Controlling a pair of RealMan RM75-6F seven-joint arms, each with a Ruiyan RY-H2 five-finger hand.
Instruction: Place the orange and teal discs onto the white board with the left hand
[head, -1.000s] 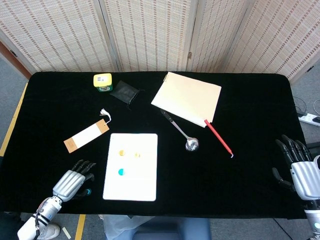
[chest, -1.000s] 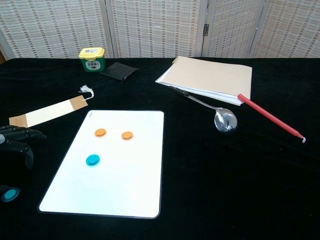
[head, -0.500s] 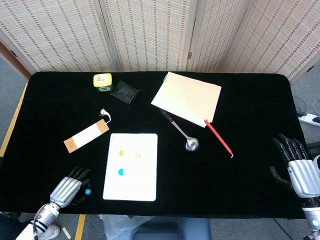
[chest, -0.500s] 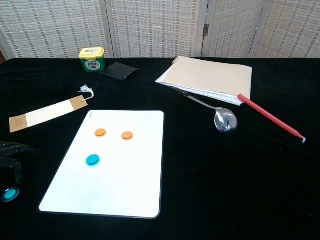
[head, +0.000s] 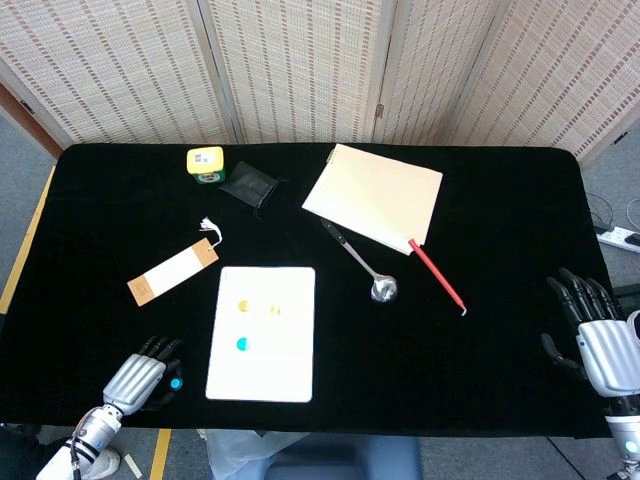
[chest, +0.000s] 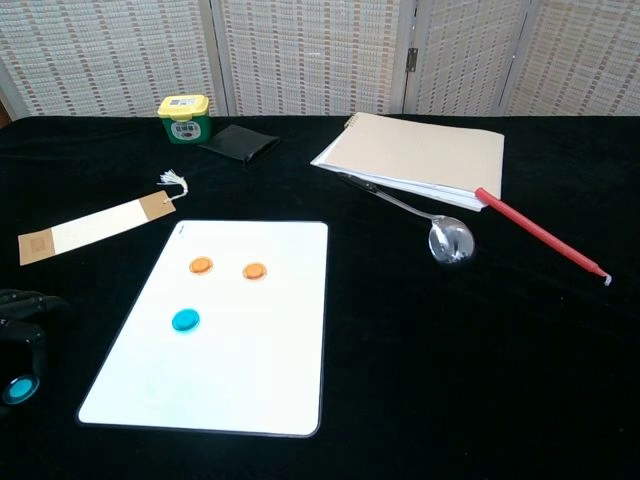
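The left hand (head: 140, 379) lies at the near left corner of the table (head: 520, 300), back upward, fingers extended toward the white board (head: 263, 334) and slightly apart. A teal disc (chest: 19, 389) rests on the black cloth at its fingertips; whether the fingers touch or pinch this disc cannot be determined from either view. In the chest view only the dark fingers (chest: 25, 318) show at the left frame edge, directly above that disc.

The white board lies just right of the left hand. It carries two orange discs (chest: 201, 265) (chest: 255, 270) side by side in its far half and a second teal disc (chest: 185, 320) nearer the middle. The near half of the board is bare.

The right hand (head: 600, 335) is at the near right table edge, fingers spread and pointing forward, holding nothing, well apart from all objects.

A paper tag (head: 173, 273) lies beyond the left hand, apart from the board's far left corner.
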